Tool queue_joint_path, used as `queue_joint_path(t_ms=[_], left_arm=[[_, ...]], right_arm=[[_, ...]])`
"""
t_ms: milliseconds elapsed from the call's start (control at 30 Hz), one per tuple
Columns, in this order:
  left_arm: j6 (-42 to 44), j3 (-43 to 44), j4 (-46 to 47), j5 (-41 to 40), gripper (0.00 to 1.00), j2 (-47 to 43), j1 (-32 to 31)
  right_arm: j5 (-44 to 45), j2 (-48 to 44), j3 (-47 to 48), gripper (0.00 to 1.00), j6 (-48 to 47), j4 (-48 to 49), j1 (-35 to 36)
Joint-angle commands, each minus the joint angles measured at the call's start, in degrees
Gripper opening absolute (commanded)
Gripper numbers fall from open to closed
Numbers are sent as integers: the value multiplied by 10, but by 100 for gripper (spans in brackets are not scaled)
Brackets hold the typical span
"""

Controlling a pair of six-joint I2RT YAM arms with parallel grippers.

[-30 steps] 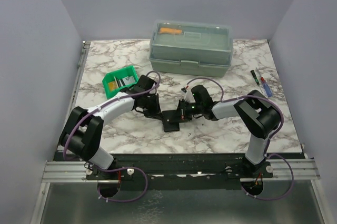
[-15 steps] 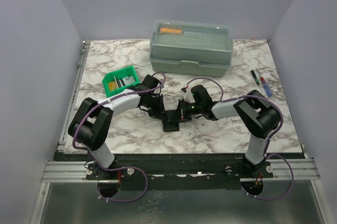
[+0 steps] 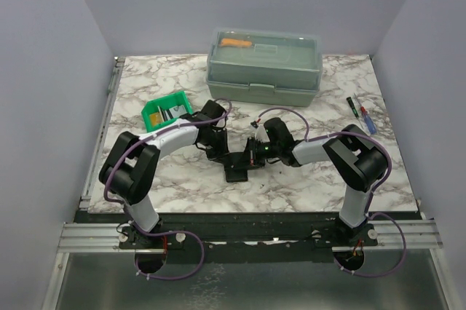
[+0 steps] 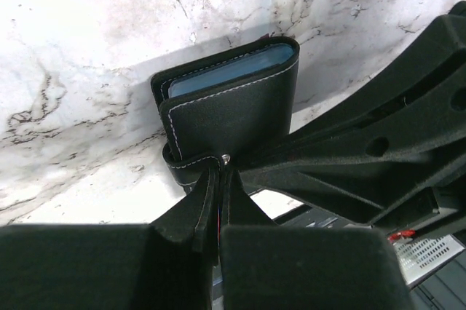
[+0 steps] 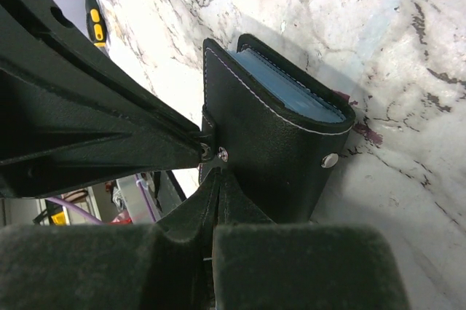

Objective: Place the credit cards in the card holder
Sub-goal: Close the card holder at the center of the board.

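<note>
The black card holder (image 3: pixel 237 168) stands half folded on the marble table, between my two grippers. My left gripper (image 3: pixel 220 153) is shut on one stitched edge of it, seen close up in the left wrist view, where the card holder (image 4: pixel 229 117) shows bluish pockets and the left gripper (image 4: pixel 216 204) pinches leather. From the other side my right gripper (image 3: pixel 252 157) is shut on the opposite flap; the right wrist view shows the card holder (image 5: pixel 273 139) with a pale stud above my right gripper (image 5: pixel 216 204). Grey and yellowish credit cards (image 3: pixel 170 112) lie in the green bin.
The small green bin (image 3: pixel 155 124) sits left of the left wrist. A big grey-green lidded toolbox (image 3: pixel 263 66) stands at the back centre. Screwdrivers (image 3: pixel 362 115) lie near the right edge. The two wrists almost touch over the card holder.
The left arm's elbow and forearm have swung to the right and its wrist has shifted slightly back-right. The right arm and the card holder have stayed put. Both grippers remain shut.
</note>
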Motion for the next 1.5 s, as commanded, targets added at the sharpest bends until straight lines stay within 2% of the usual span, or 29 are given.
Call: queue_joint_path(t_ms=[0,433,600,700,800,933,1167,1300,1400,1467], left_arm=[[10,36,-43,-52,0,30,-15],[19,104,-142,-192,0,70,-66],[25,120,-152,-182,0,82,-71],[27,126,-140,-162,20,76,-69],[32,136,-134,-153,33,65,-66],[37,140,-132,-135,42,43,-50],[51,123,-109,-75,51,-38,-1],[59,89,-72,-21,50,-56,56],[56,67,-27,42,36,-33,85],[58,69,-11,77,25,-8,86]], right_arm=[[50,18,-3,0,-8,-35,6],[54,10,-14,0,-5,-30,6],[51,3,-20,0,-7,-21,6],[54,-14,-21,0,-10,-21,6],[53,-25,-14,1,-16,-32,6],[61,-47,-4,2,-23,-49,5],[68,-76,12,8,-29,-71,6],[69,-73,32,18,-41,-90,9],[85,-72,50,29,-50,-110,23],[105,-69,65,31,-54,-130,35]])
